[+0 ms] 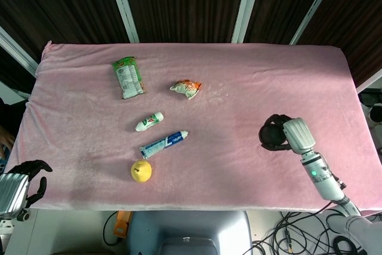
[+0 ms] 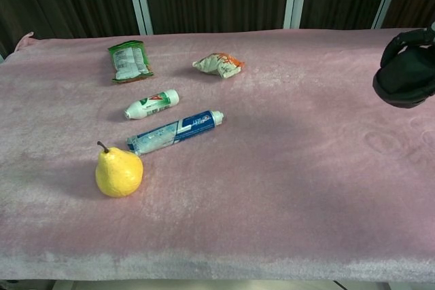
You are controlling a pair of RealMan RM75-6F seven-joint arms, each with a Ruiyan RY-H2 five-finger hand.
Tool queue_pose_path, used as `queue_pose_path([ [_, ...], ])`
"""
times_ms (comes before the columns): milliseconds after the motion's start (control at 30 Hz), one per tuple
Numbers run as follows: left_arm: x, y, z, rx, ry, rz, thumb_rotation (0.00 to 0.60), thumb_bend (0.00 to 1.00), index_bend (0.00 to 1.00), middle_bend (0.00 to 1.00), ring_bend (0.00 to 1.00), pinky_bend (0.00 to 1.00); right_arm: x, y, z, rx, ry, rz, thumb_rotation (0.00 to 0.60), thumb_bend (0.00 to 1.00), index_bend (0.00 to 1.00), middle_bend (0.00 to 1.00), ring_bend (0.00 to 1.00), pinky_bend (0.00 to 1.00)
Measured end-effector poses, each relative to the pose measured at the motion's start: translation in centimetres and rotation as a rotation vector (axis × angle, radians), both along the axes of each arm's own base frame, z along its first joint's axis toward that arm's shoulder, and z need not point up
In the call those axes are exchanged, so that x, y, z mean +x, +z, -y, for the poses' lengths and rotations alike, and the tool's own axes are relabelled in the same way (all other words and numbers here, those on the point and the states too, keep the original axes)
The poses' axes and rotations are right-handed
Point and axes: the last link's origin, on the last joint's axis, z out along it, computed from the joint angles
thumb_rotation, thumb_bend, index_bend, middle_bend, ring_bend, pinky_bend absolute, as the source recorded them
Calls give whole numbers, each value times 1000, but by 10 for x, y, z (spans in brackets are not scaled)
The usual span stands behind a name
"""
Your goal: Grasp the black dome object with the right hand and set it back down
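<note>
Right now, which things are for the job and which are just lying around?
For the job: dome, held up off the cloth by the right hand.

Lying around: pear, toothpaste, small tube, green packet, crumpled wrapper, idle left hand.

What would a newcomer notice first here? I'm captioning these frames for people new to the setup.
First, the right robot hand holding the black dome in the air above the right side of the pink table. Next, the yellow pear near the front left, with the toothpaste tube just behind it.
</note>
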Motion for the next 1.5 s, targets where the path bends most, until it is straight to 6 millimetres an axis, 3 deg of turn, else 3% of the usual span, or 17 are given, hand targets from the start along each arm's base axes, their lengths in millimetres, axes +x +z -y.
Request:
queue_pose_path([
  [100,0,0,0,2,0,2,600,572,460,397,345,473,-1,-5,-1,4,-30,-130,600,133,865,692,695,854],
  [267,0,0,0,0,1,1,600,571,460,397,345,473,10,-9,-5,-17,-9,-129,600,133,865,692,695,854],
  [367,0,0,0,1,0,3,600,572,460,397,345,473,17,-4,-5,-35,11,-16,600,133,864,692,695,854],
  [600,0,0,0,1,-1,2,600,573,460,397,345,473,33,7,-9,8,71,461,600,133,861,692,695,854],
  [767,0,0,0,0,0,0,600,572,460,397,345,473,30,7,-10,66,67,600,600,133,860,692,695,854],
  [933,0,-1,0,-6,2,-3,600,571,460,397,345,472,20,1,-6,71,14,467,600,136,861,692,695,854],
  [1200,0,-1,-1,-8,4,-1,600,571,460,397,345,473,-4,-19,-2,90,-97,-8,600,144,836,692,676,842],
  [1333,0,-1,0,-8,4,1,600,571,460,397,345,472,-11,-28,-1,112,-128,-111,600,145,808,678,604,769],
  [1500,0,0,0,-6,5,3,600,572,460,397,345,473,-17,-33,0,143,-147,-138,600,144,764,549,481,650],
])
